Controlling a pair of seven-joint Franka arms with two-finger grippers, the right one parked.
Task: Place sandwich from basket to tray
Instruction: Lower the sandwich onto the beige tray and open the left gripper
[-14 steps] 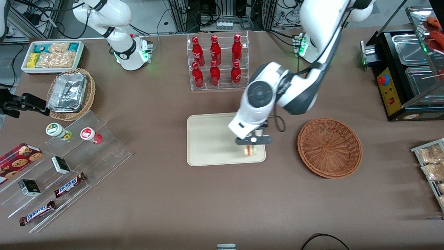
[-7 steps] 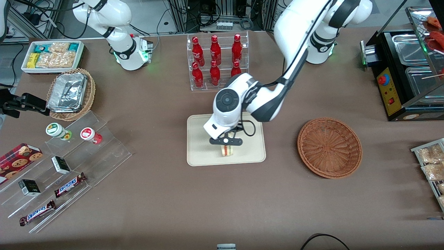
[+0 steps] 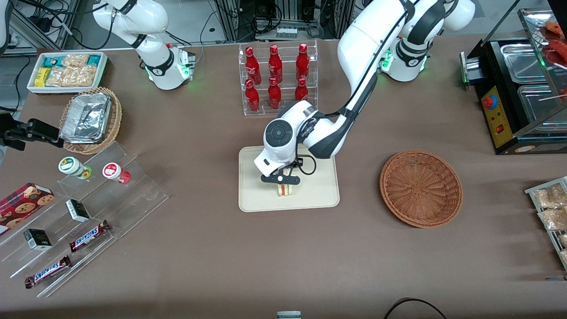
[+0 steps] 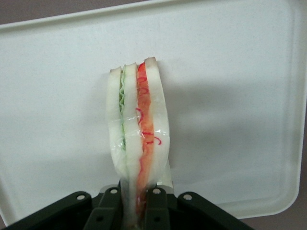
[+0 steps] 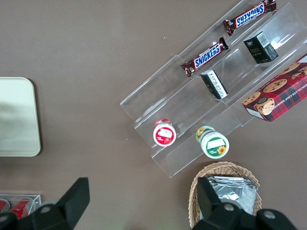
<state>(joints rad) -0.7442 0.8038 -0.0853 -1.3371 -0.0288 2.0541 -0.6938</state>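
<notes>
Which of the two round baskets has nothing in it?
The reddish-brown basket, toward the working arm's end of the table, has nothing inside. The tan basket holds foil containers. The end effector grips the sandwich over the tray.

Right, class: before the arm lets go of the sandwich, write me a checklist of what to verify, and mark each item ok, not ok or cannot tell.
1. The gripper is over the tray, not the table: ok.
2. The sandwich is held firmly, gripper shut on its bread faces: ok.
3. The sandwich sits well inside the tray's rim: ok.
4. The tray surface under the sandwich is bare: ok.
5. The sandwich's lower end already touches the tray: cannot tell.
6. The basket holds nothing more to move: ok.
</notes>
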